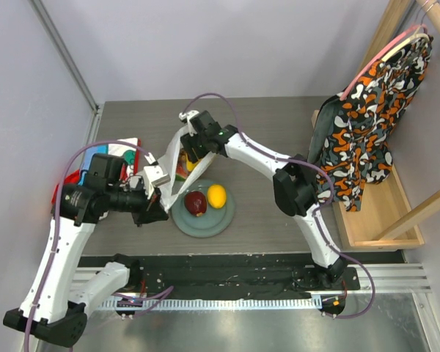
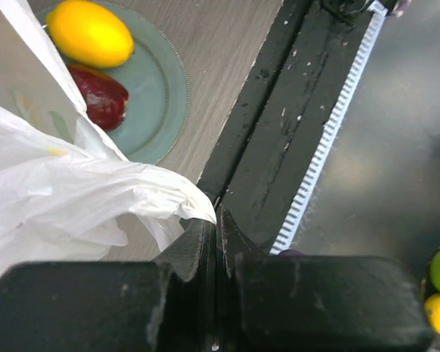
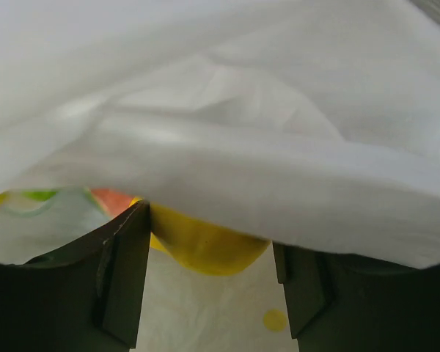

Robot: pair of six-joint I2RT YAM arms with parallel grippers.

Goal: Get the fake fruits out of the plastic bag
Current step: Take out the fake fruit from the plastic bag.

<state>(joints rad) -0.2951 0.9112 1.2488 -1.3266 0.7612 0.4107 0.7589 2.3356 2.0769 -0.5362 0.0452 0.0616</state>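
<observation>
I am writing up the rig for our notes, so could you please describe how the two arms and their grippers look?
The left arm and right arm both have white link shells, black joint housings and a thin purple cable looping alongside. The grippers' fingers are matte black, flat and scuffed.

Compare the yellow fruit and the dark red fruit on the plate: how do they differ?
The yellow fruit is lemon-shaped and bright; the dark red fruit is rounder and far darker. In the top view the dark red fruit lies right beside the plastic bag, the yellow fruit on its far side, away from the bag. Both are glossy and rest on the plate, outside the bag.
</observation>
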